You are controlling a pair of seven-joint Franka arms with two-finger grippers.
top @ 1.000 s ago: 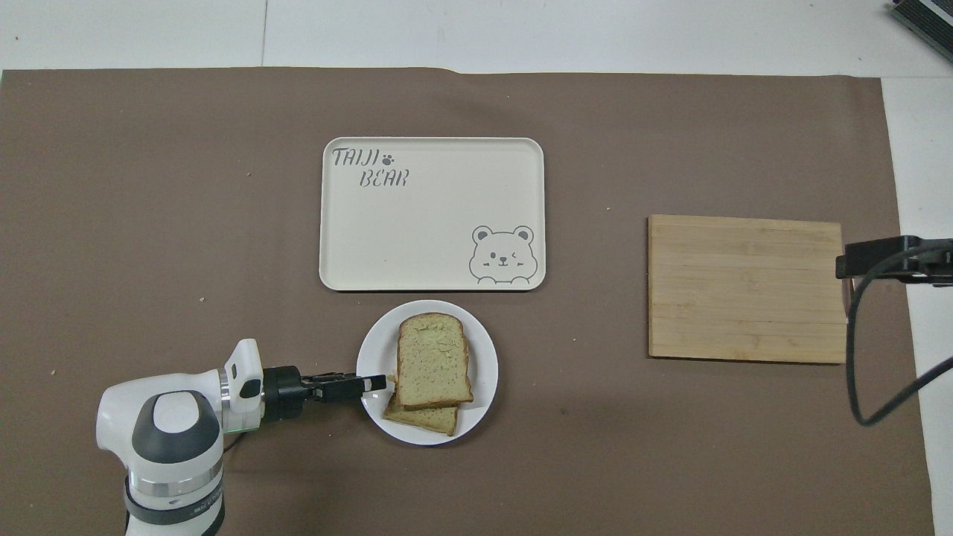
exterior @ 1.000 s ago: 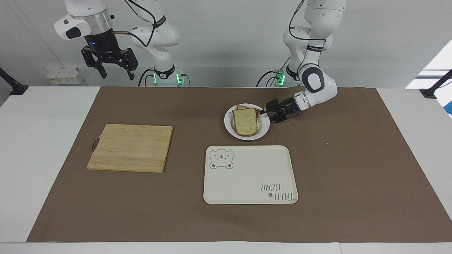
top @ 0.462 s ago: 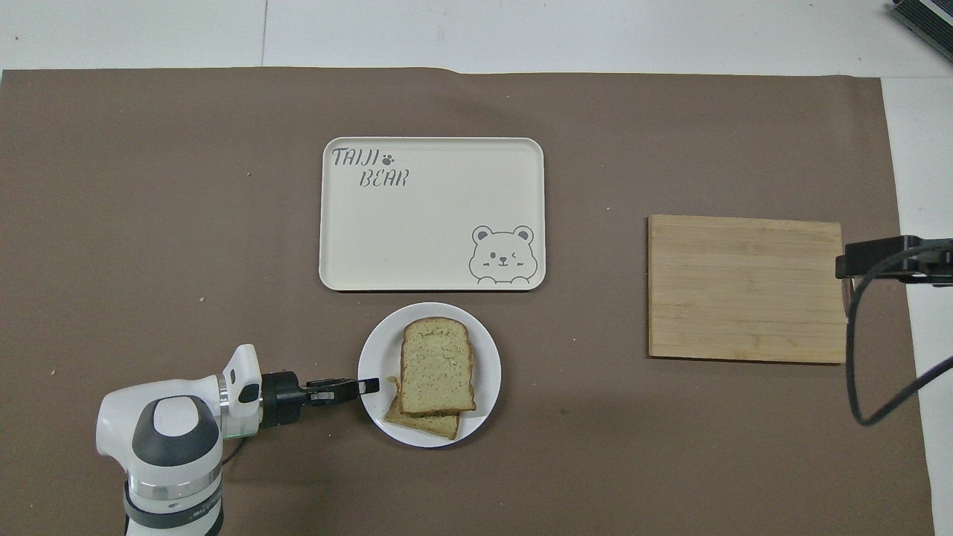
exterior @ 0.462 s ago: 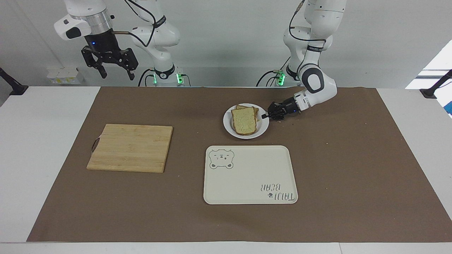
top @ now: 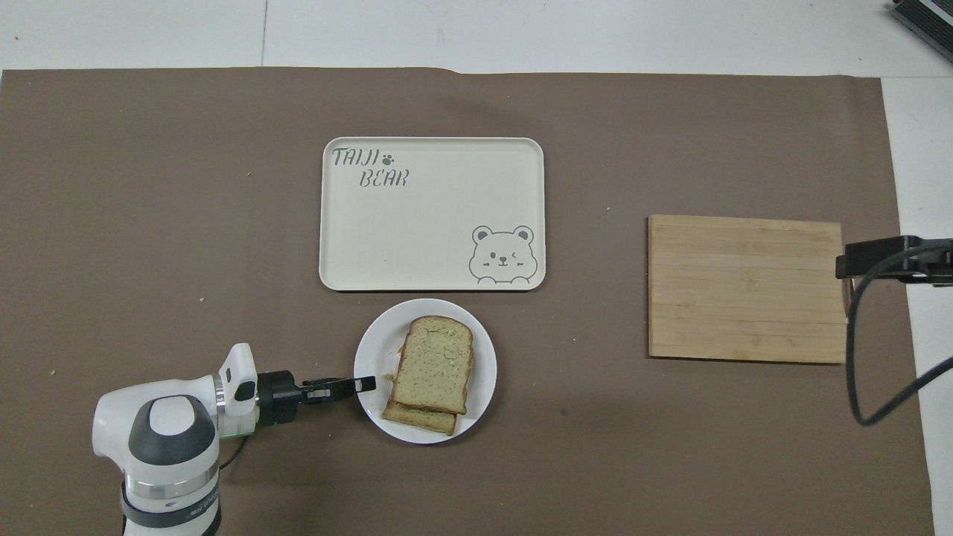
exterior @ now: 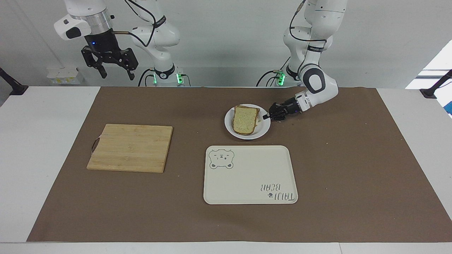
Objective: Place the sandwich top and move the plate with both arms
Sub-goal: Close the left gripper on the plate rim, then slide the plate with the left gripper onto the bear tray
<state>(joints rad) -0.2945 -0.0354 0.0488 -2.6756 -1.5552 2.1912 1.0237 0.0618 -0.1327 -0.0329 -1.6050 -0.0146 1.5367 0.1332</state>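
Note:
The small white plate (exterior: 260, 131) (top: 482, 372) sits on the brown mat, nearer to the robots than the cream tray. On it the sandwich top (exterior: 244, 120) (top: 433, 363), a pale slice with a brown crust, lies on a lower slice (top: 421, 418) whose edge peeks out. My left gripper (exterior: 265, 115) (top: 366, 384) lies low and level, shut on the plate's rim at the side toward the left arm's end. My right gripper (exterior: 118, 76) hangs open, high over the right arm's end of the table, and waits.
A cream tray with a bear drawing (exterior: 247, 176) (top: 432, 216) lies just beside the plate, farther from the robots. A wooden cutting board (exterior: 130, 147) (top: 744, 286) lies toward the right arm's end. A brown mat (exterior: 353, 158) covers the table's middle.
My left gripper has closed on the plate's rim. The plate has shifted slightly, and the top slice on it has turned a little. The right arm has not moved.

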